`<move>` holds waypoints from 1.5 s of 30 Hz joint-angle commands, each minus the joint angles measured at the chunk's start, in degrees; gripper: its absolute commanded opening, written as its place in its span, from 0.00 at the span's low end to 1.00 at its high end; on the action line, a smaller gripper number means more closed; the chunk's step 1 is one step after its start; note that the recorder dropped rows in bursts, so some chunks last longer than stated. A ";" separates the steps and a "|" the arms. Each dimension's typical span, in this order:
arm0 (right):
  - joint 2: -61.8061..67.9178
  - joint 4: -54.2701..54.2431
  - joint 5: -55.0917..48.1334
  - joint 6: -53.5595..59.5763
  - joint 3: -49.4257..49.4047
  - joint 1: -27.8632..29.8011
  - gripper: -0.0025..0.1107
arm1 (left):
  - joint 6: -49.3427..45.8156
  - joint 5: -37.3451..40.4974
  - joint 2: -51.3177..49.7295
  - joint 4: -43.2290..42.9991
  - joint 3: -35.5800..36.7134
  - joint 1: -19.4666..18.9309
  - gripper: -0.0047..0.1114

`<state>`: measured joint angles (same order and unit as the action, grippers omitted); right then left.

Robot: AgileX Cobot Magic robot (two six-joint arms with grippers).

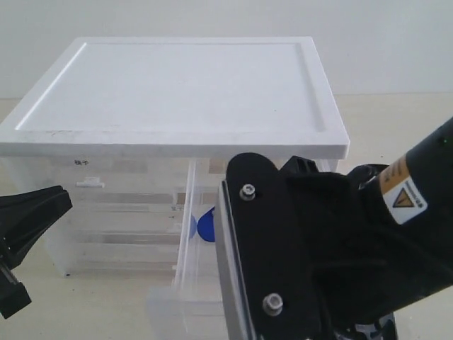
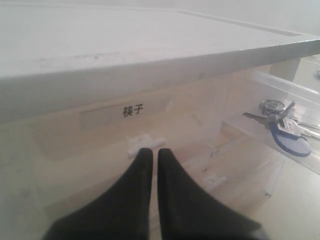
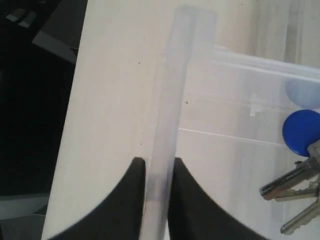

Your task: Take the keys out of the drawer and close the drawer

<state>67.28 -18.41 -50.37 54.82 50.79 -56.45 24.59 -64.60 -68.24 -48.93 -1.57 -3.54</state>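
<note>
The clear drawer (image 1: 185, 237) on the right half of the cabinet stands pulled out toward the camera. The keys (image 3: 295, 186) lie inside it, with the round blue fob (image 3: 301, 132) beside the silver blades; the fob (image 1: 206, 225) also shows through the clear wall. My right gripper (image 3: 159, 162) is shut on the drawer's translucent rim wall (image 3: 172, 100), one finger on each side. In the left wrist view the keys (image 2: 282, 122) lie far off to the side. My left gripper (image 2: 150, 151) is shut on nothing, just in front of the other half-width drawer's white tab (image 2: 145, 143).
The cabinet has a wide white top (image 1: 184, 92) overhanging its clear drawers. The left half-width drawer carries a bold black label (image 2: 133, 110). My right arm's black body (image 1: 318, 248) hides the open drawer's front. The table edge (image 3: 62, 150) drops to dark floor nearby.
</note>
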 commanded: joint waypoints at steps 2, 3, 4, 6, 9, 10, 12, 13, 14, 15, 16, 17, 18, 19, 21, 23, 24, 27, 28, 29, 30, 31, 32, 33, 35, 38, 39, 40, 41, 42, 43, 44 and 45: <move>-0.54 -1.77 2.45 1.17 0.20 -0.11 0.41 | -0.18 -0.28 -0.26 0.47 0.19 -0.23 0.08; -0.65 -1.83 2.54 1.17 0.20 -0.11 0.46 | -0.18 -0.28 -0.26 0.47 0.19 -0.23 0.08; -0.77 -1.91 2.54 1.17 0.20 -0.11 0.50 | -0.18 -0.28 -0.26 0.47 0.19 -0.23 0.08; -1.38 -1.97 2.98 0.89 0.20 -0.11 0.51 | -0.18 -0.28 -0.26 0.47 0.19 -0.23 0.08; -3.02 -2.05 4.32 0.18 0.33 -0.11 0.51 | -0.18 -0.50 -0.26 0.47 0.19 -0.23 0.08; -3.87 -2.05 5.40 -1.17 0.47 -0.11 0.51 | -0.18 -0.50 -0.26 0.47 0.19 -0.23 0.08; -5.21 -1.53 8.48 -6.20 0.64 -0.11 0.51 | -0.06 -0.50 -0.26 0.47 0.19 -0.23 0.08; -5.62 0.28 11.31 -11.58 0.64 -0.11 0.51 | -0.06 -0.50 -0.26 0.47 0.19 -0.23 0.08; -5.62 2.59 13.03 -16.51 0.64 -0.11 0.51 | -0.06 -0.50 -0.26 0.47 0.19 -0.23 0.08; -5.41 6.77 14.50 -22.47 0.64 -0.11 0.51 | -0.06 -0.50 -0.26 0.47 0.19 -0.23 0.08; -4.66 11.63 14.90 -28.39 0.64 -0.11 0.51 | -0.05 -0.50 -0.26 0.35 0.19 -0.23 0.08; -3.61 16.14 14.90 -34.24 0.64 -0.11 0.51 | -0.05 -0.50 -0.26 0.35 0.19 -0.23 0.08; -2.35 19.91 14.46 -39.17 0.64 -0.11 0.51 | -0.05 -0.39 -0.26 0.25 0.19 -0.23 0.08; -1.00 22.60 14.09 -42.24 0.64 -0.11 0.51 | -0.05 -0.39 -0.26 0.12 0.19 -0.23 0.08; 1.72 24.43 13.94 -43.18 0.64 -0.11 0.51 | -0.05 -0.39 -0.26 0.12 0.19 -0.23 0.08; 5.09 24.43 14.51 -44.14 1.05 -0.11 0.51 | -0.05 -0.39 -0.26 0.01 0.19 -0.23 0.08; 6.94 25.30 14.67 -47.37 2.04 -0.11 0.51 | 0.06 -0.39 -0.26 -0.11 0.19 -0.23 0.08; 9.18 30.04 14.56 -53.54 3.50 -0.11 0.51 | 0.20 -0.50 -0.26 -0.11 0.19 -0.23 0.08; 10.00 33.60 14.42 -55.70 3.90 -0.11 0.51 | 0.20 -0.50 -0.26 -0.11 0.19 -0.23 0.08; 11.16 39.23 13.94 -60.71 3.93 -0.11 0.54 | 0.20 -0.50 -0.26 -0.11 0.19 -0.23 0.08; 12.04 44.13 12.22 -64.88 3.93 -0.11 0.61 | 0.20 -0.50 -0.26 -0.11 0.19 -0.23 0.08; 12.34 46.41 11.27 -66.59 3.93 -0.11 0.63 | 0.20 -0.50 -0.26 -0.39 0.19 -0.23 0.08; 12.64 46.99 10.83 -66.83 3.93 -0.11 0.63 | 0.20 -0.50 -0.26 -0.50 0.19 -0.23 0.08; 12.76 47.24 11.21 -66.94 3.93 -0.11 0.63 | 0.20 -0.50 -0.26 -0.62 0.19 -0.23 0.08; 12.84 47.20 13.09 -67.93 3.93 -0.11 0.63 | 0.39 -0.50 -0.26 -1.07 0.19 -0.23 0.08; 13.11 45.74 12.92 -68.88 4.02 -0.11 0.63 | 0.81 -0.50 -0.26 -1.46 0.19 -0.23 0.08; 13.37 45.17 13.36 -68.88 4.02 -0.11 0.63 | 0.81 -0.50 -0.26 -1.46 0.19 -0.23 0.08; 13.67 44.47 13.96 -68.88 4.02 -0.11 0.61 | 0.80 -0.50 -0.26 -1.57 0.19 -0.23 0.08; 14.06 44.35 14.36 -68.88 4.02 -0.11 0.60 | 0.80 -0.50 -0.26 -1.57 0.19 -0.23 0.08; 14.19 44.25 14.63 -68.88 4.02 -0.11 0.59 | 0.80 -0.50 -0.26 -1.57 0.19 -0.23 0.08; 14.77 44.52 14.76 -68.88 4.02 -0.11 0.57 | 0.80 -0.50 -0.26 -1.57 0.19 -0.23 0.08; 15.45 44.49 14.63 -68.88 4.02 -0.11 0.56 | 0.80 -0.50 -0.26 -1.57 0.19 -0.23 0.08; 16.17 44.73 14.39 -68.88 4.02 -0.11 0.56 | 0.96 -0.50 -0.26 -1.69 0.19 -0.23 0.08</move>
<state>82.03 25.95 -36.43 -13.94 54.37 -56.79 24.93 -64.60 -68.24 -50.15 -1.57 -3.54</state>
